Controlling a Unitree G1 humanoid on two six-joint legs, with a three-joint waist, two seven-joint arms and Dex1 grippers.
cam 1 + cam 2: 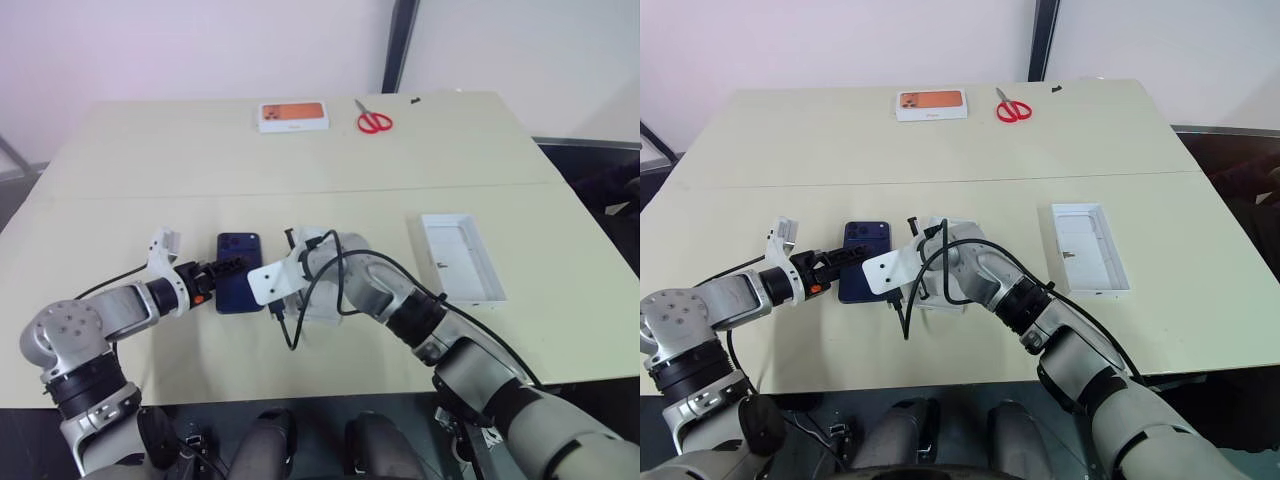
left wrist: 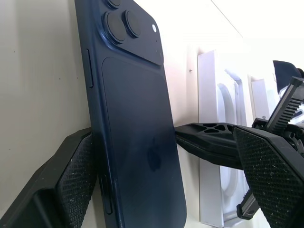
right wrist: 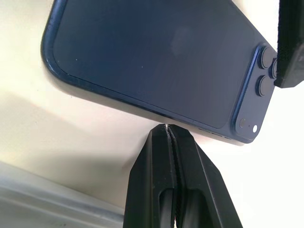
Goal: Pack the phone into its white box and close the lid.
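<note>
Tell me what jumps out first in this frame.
The dark blue phone lies flat mid-table with the left gripper open around it and the right gripper, shut, at its long edge. A white lid sits apart to the right; red scissors lie at the far edge.

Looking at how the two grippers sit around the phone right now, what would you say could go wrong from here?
The left gripper stands open astride the phone, which lies flat on the table; closing may pinch only its thin edges, and it could slip or tip. The right gripper, shut, sits at the phone's long edge; a push might slide it askew. The white box lies partly under the right arm, which could knock it.
</note>
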